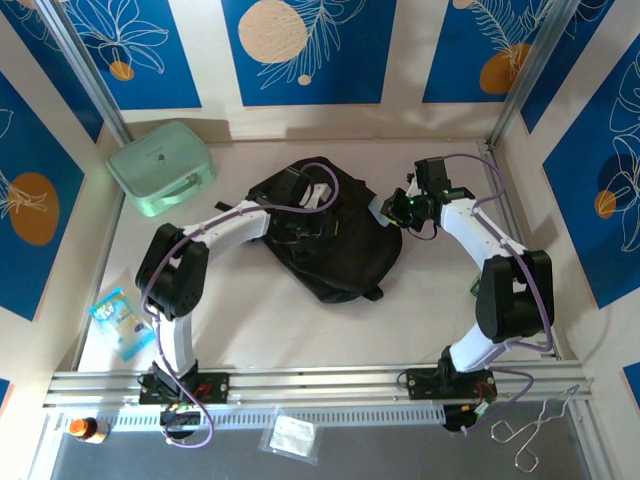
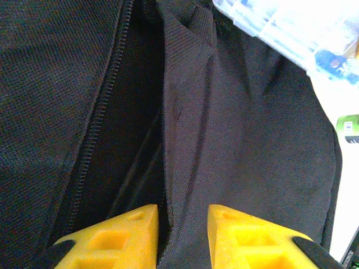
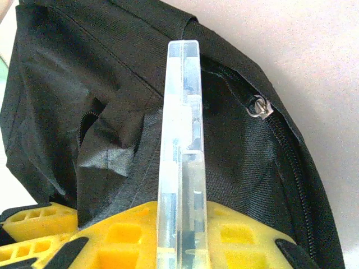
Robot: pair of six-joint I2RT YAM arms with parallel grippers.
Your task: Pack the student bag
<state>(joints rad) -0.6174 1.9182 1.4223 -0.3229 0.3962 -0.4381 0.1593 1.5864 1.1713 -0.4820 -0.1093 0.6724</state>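
Note:
The student bag [image 1: 335, 255], a black fabric backpack, lies in the middle of the table with its main zip [image 2: 104, 112] open. My left gripper [image 1: 300, 205] is down on the bag's top. In the left wrist view its yellow jaws [image 2: 183, 210] stand narrow on a lip of the bag's fabric [image 2: 190, 140] beside the opening. My right gripper [image 1: 393, 208] hovers at the bag's right edge, shut [image 3: 182, 206] on a clear plastic case [image 3: 180, 112] held edge-on over the bag's right side. A silver zip pull [image 3: 259, 107] sits to its right.
A mint-green hard case [image 1: 160, 167] stands at the back left. A blue packet [image 1: 122, 320] lies near the left arm's base. In front of the rail are a small orange-capped bottle [image 1: 85, 428], a clear pouch [image 1: 293, 437] and a metal wire tool [image 1: 540, 430].

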